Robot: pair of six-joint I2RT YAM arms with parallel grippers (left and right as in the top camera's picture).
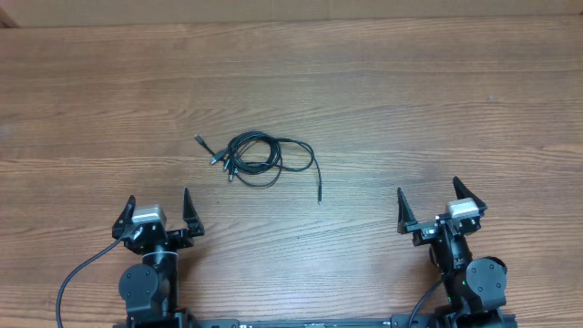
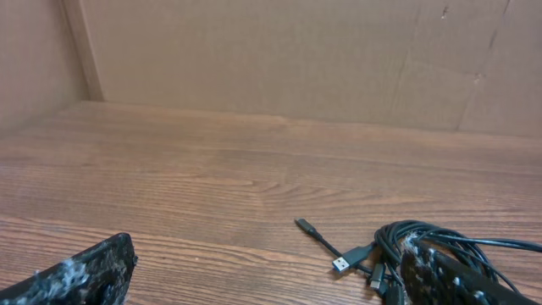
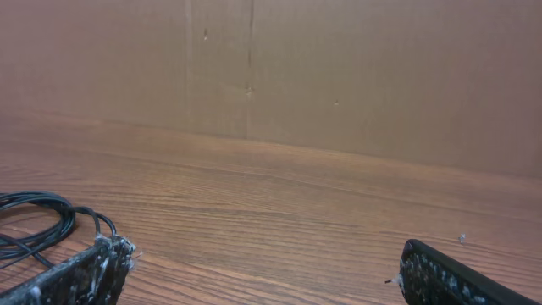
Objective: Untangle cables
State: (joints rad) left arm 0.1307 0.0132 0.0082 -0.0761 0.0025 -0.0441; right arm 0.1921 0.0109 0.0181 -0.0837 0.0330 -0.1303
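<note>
Both left hand (image 1: 158,197) and right hand (image 1: 427,187) gape apart; cables (image 1: 244,155) lie well ahead, untouched.

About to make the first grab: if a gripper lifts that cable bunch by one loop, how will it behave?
The cables are thin and lie in slack loops, so they will probably droop, not hold shape. The loops overlap, so the bunch likely rises together. It looks light; a push would probably slide it across the table, loose plug end trailing.
</note>
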